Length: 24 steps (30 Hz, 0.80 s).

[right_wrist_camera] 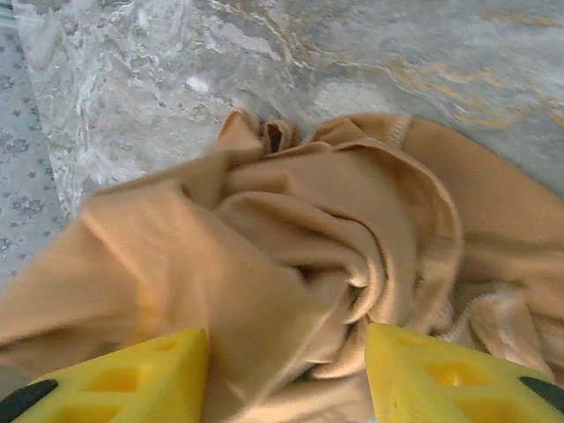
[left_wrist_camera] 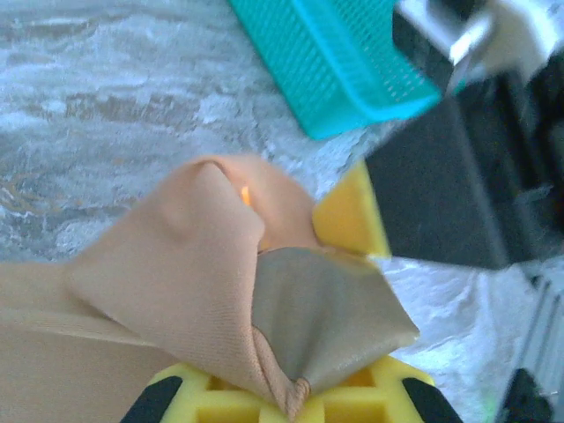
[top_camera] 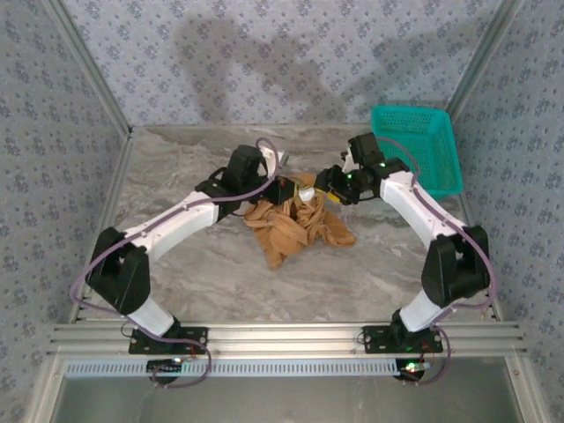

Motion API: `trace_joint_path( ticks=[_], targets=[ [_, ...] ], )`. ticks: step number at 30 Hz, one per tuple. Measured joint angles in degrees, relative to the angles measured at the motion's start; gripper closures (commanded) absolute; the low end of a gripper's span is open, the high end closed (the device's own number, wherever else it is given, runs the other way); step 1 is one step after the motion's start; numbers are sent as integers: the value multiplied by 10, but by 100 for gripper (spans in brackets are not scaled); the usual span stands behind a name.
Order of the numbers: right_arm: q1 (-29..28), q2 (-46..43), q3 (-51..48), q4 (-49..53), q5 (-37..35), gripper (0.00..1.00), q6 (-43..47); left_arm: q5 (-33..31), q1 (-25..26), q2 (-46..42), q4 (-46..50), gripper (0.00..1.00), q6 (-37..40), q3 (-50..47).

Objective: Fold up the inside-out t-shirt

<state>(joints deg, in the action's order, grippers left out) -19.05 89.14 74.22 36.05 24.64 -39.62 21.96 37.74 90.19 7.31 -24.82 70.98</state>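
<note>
Folds and wrinkles cover the orange-tan t-shirt [top_camera: 295, 227], which lies in a crumpled heap near the middle of the marble-patterned surface [top_camera: 176, 264]. The left jaws are clamped on a raised fold at the heap's far edge, the fabric pinched between their yellow fingers [left_wrist_camera: 211, 404]. The right jaws stand wide apart, one yellow finger [right_wrist_camera: 123, 379] on either side of a twisted bunch of the t-shirt. A teal basket [top_camera: 423, 145] sits at the far right corner, apart from the t-shirt.
</note>
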Motion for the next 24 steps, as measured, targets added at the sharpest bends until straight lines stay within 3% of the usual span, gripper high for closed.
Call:
trace_joint_path(
  ticks=[4,7,14,15,17,19,24],
  targets=[
    [-34,-108,-78,-1,-17,49,-3,12,-5,-6,3,100,-30,17],
    [-71,-142,-124,-26,-28,48,-25,15,-5,0,20,100,-48,21],
    [-146,-32,-149,-133,-45,44,-87,1,-6,17,68,100,-85,55],
    [-156,-9,-143,-142,-47,52,-90,-4,-7,17,71,100,-90,61],
    [-173,40,-122,-155,-52,79,-99,-16,-8,18,79,100,-101,74],
    [-189,76,-107,-175,-56,96,-106,-26,-12,21,93,100,-109,95],
    [-235,89,-107,-162,-111,100,-89,-41,-55,52,128,100,-136,186]
  ],
)
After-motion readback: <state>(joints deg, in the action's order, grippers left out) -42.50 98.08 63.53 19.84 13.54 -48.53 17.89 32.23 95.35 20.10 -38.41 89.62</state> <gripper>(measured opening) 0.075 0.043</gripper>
